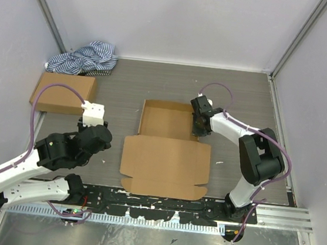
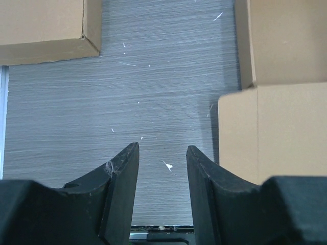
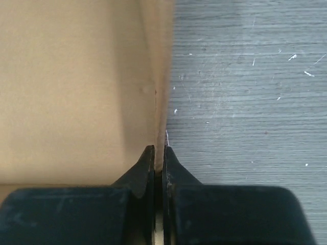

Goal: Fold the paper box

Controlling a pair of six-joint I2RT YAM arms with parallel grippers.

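Note:
The paper box (image 1: pixel 166 146) lies mid-table, plain brown cardboard: a shallow tray part at the back with raised walls and a flat lid panel (image 1: pixel 166 166) spread toward me. My right gripper (image 1: pixel 199 124) stands at the tray's right wall. In the right wrist view it (image 3: pixel 159 151) is shut on that upright wall (image 3: pixel 162 92), one finger on each face. My left gripper (image 1: pixel 95 128) hovers over bare table to the left of the box. Its jaws (image 2: pixel 162 153) are open and hold nothing; the lid's corner (image 2: pixel 271 132) shows at the right of its view.
A sealed oblong brown carton (image 1: pixel 63 93) lies at the left, also seen at the top left of the left wrist view (image 2: pixel 43 25). A blue-and-white striped cloth (image 1: pixel 83 58) is bunched in the back left corner. White walls close in the back and sides.

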